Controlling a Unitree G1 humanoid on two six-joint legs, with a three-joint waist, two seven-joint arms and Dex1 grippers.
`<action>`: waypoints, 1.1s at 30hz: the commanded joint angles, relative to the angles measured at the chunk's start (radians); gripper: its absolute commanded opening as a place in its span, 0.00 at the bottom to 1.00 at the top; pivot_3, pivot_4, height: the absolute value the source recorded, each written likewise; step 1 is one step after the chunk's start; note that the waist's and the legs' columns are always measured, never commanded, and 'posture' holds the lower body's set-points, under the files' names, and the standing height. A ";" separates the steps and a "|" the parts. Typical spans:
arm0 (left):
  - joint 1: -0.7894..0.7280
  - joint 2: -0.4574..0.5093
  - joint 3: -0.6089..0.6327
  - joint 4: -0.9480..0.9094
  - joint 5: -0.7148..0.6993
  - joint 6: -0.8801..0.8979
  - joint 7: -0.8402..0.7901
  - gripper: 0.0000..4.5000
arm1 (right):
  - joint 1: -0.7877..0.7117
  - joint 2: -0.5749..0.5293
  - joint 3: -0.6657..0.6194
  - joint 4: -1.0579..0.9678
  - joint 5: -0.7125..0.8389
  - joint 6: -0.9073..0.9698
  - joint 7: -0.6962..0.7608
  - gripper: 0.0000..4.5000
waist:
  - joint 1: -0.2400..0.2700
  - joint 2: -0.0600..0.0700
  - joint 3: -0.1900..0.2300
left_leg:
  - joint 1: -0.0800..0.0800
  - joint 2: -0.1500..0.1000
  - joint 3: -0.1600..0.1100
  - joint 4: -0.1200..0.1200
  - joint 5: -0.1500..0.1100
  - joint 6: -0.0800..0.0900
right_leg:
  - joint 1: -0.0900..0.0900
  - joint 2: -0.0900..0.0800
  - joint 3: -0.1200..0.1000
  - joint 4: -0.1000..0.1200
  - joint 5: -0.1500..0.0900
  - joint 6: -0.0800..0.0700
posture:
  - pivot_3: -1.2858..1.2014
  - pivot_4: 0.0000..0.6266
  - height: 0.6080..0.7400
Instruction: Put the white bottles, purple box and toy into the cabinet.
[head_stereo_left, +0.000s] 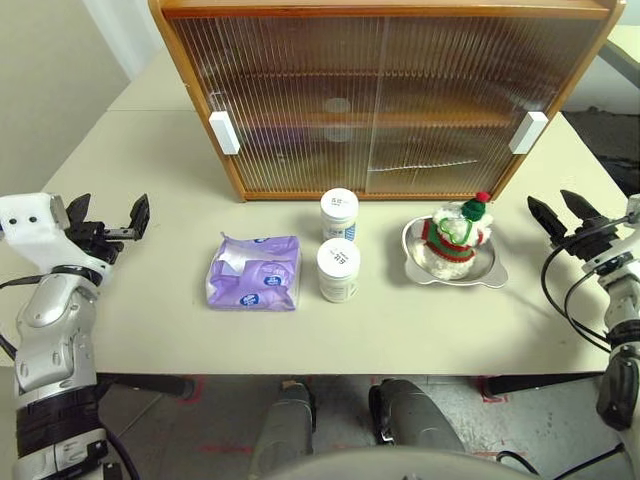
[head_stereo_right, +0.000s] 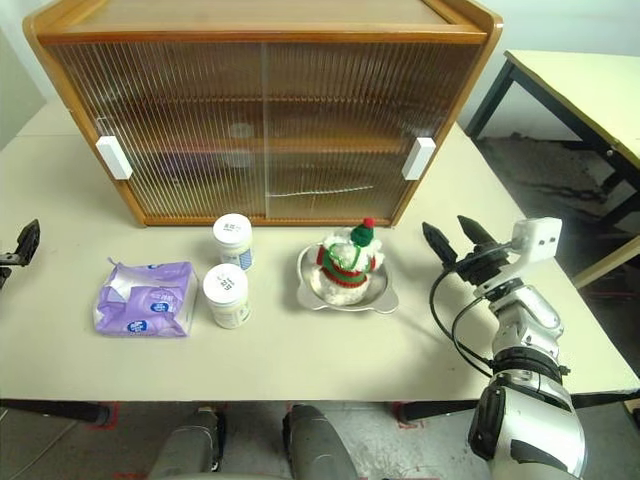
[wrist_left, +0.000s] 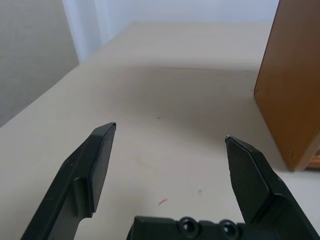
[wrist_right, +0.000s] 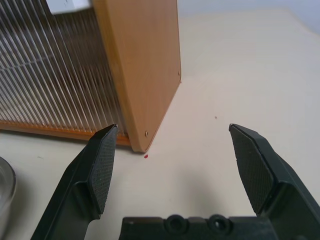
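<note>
Now, both sets of my jaws stand wide apart and hold nothing. My left gripper (head_stereo_left: 108, 218) hangs out at nine o'clock over the pale, matte counter (head_stereo_left: 400, 330), its black wedge-shaped fingers (wrist_left: 95, 165) pointing roughly level toward the far edge. My right gripper (head_stereo_right: 452, 237) mirrors it at three o'clock, its fingers' inner pads (wrist_right: 102, 167) finely cross-hatched, aimed past the right front corner of the cabinet (head_stereo_left: 385, 100).

That cabinet sits at twelve o'clock: warm varnished wood, two shelves inside, fronted by ribbed translucent sliding doors that are shut, with a white rectangular handle (head_stereo_left: 224, 132) at each outer edge.

Before it, at the counter's centre, stand the two white bottles, short smooth plastic cylinders with wide lids and blue-printed labels; the farther bottle (head_stereo_left: 339, 213) is close to the cabinet's base, the nearer bottle (head_stereo_left: 338, 269) just in front of it. Toward nine o'clock of the nearer one lies the purple box (head_stereo_left: 254, 272), a soft, crinkled lilac pack, lying flat. Toward three o'clock the toy (head_stereo_left: 455, 235), a pale figure with a red-and-green band and a green hat with a red bobble, sits upright in a shallow, shiny metal bowl (head_stereo_left: 488, 272).
</note>
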 joint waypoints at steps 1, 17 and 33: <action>-0.019 -0.008 0.019 0.034 -0.005 0.016 0.034 1.00 | 0.052 -0.005 -0.032 -0.122 0.085 0.084 0.094 0.99 | -0.003 0.000 0.000 | 0.000 0.000 0.000 0.000 0.000 0.000 | 0.000 0.000 0.000 0.000 0.000 0.000 | 0.44 0.21 1.00; -0.039 0.084 -0.016 -0.064 -0.055 0.026 -0.124 0.71 | 0.247 -0.028 0.036 -0.827 0.308 0.581 0.249 1.00 | -0.032 -0.006 0.003 | 0.003 -0.004 0.014 0.017 -0.006 0.001 | 0.012 0.018 0.001 -0.002 -0.006 0.011 | 0.44 0.18 1.00; -0.255 0.041 -0.201 0.035 0.009 0.057 -0.123 0.00 | 0.279 0.025 0.177 -1.042 0.301 0.611 0.241 1.00 | -0.041 -0.006 0.003 | 0.001 -0.003 0.019 0.021 -0.008 0.004 | 0.008 0.020 0.012 -0.002 -0.002 0.013 | 0.43 0.17 1.00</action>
